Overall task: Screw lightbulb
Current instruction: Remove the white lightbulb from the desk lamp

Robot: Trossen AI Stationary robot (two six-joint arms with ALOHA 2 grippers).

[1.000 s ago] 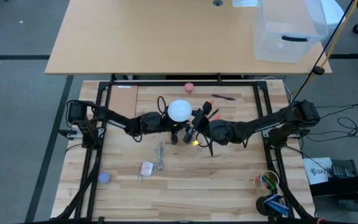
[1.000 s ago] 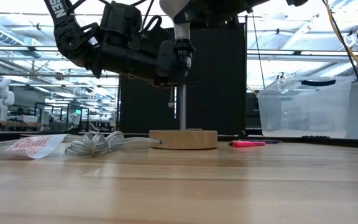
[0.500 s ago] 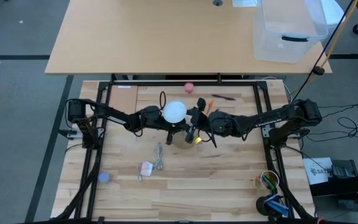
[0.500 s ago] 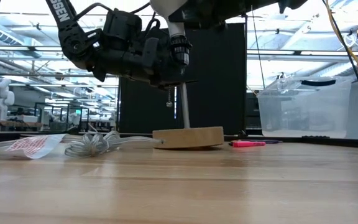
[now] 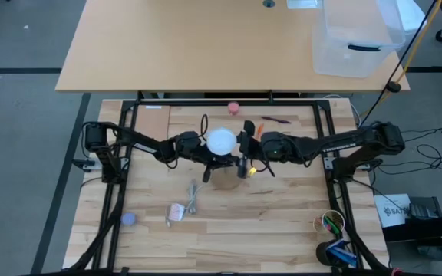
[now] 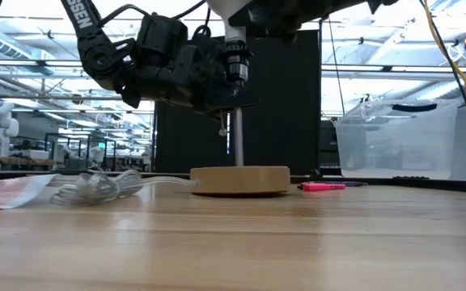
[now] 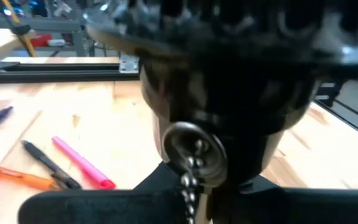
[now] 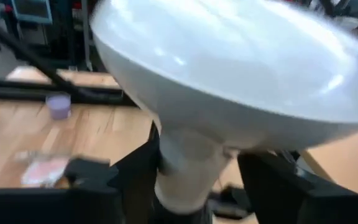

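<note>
The white lightbulb (image 5: 222,141) stands base down in a black socket (image 6: 235,65) on top of a thin post (image 6: 235,141), which rises from a round wooden disc (image 6: 239,179) lying flat on the table. My left gripper (image 5: 208,156) comes from the table's left and is shut on the socket, whose pull chain (image 7: 191,163) hangs in front of it. My right gripper (image 5: 241,150) comes from the right and is open. Its fingers stand on either side of the bulb's neck (image 8: 188,165), with a gap showing on one side. My left gripper holds the black socket (image 7: 229,93) at the post's top, pinched between its two fingers. The fingers come roughly level from the table's left and lie across the upright socket. The socket fills the wrist view and hides the contact spots themselves.
A coiled cable (image 6: 103,187) and a paper packet (image 5: 176,213) lie near the disc on the table's left. A pink marker (image 6: 324,187) and pens (image 5: 275,119) lie behind it, and a pink ball (image 5: 234,107) at the far edge. A clear bin (image 5: 357,38) sits beyond.
Both hands have swung about the post. The wooden disc tipped up on one edge half a second ago and now lies flat again, shifted slightly. The cable and paper packet have been dragged a little toward the table's near left.
</note>
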